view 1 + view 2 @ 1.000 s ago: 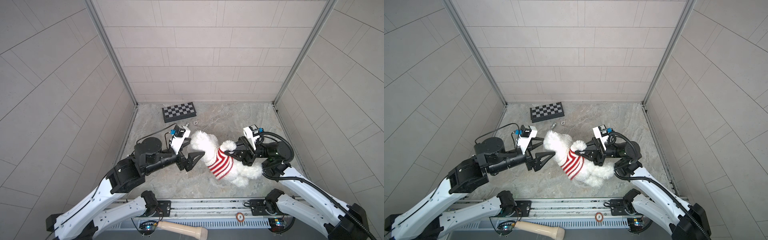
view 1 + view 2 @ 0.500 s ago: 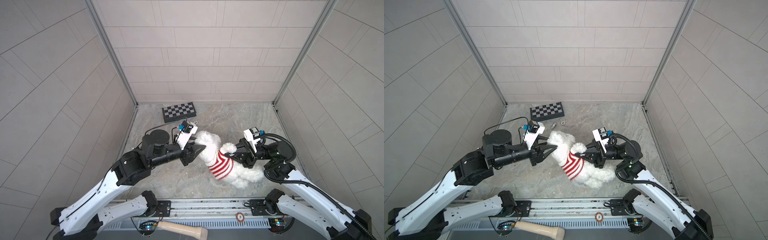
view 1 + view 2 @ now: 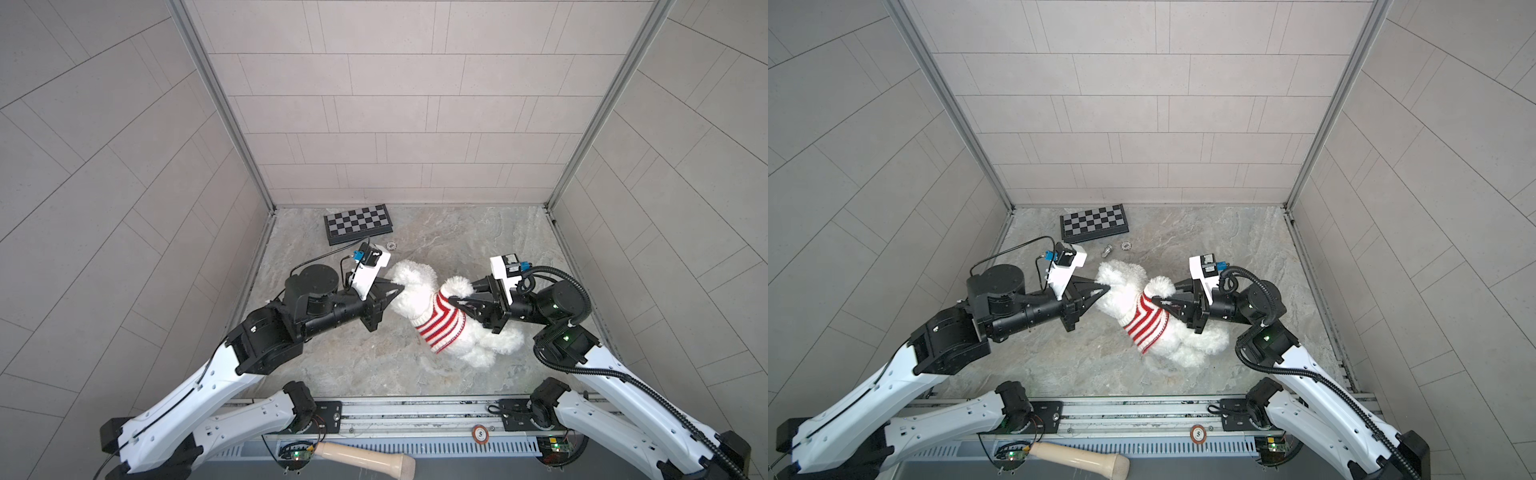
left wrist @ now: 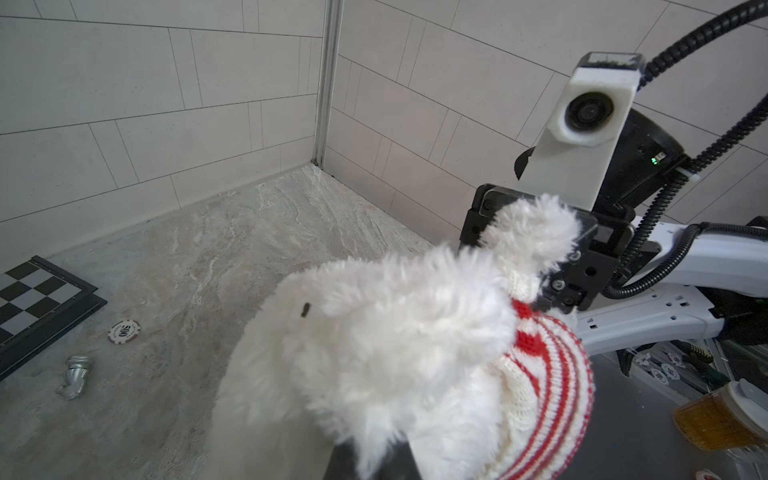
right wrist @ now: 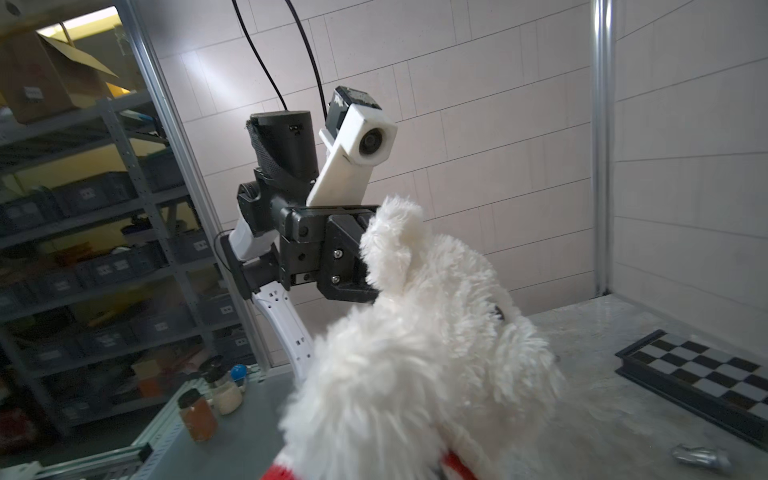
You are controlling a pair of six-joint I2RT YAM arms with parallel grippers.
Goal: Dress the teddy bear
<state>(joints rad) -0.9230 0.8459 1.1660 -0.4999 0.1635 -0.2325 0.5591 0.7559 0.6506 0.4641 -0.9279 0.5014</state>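
Eyes on the fluffy white plush teddy bear (image 3: 415,286), operator: it sits mid-table on the grey marble-patterned surface (image 3: 457,241), between your two arms, head toward the left arm and legs down by the right arm. The red-and-white striped knit sweater (image 3: 438,328) is around its torso, and one furry paw (image 3: 456,286) pokes up out of a sleeve.

Your left gripper (image 3: 394,293) has its black jaws pressed together on the fur at the side of the bear's head. In both top views the tips bury into the plush, and the right wrist view shows that gripper just behind a round ear (image 5: 395,232).

Your right gripper (image 3: 457,302) is at the sweater's shoulder, right below that raised paw, jaws against the knit. They look a little apart, but whether they pinch any of it you cannot tell from here.

Near the back wall lies the black-and-grey chessboard (image 3: 358,223). A small red-and-white poker chip (image 4: 124,331) and a small silver pipe fitting (image 4: 75,376) lie between it and the bear's head, all apart from the toy.
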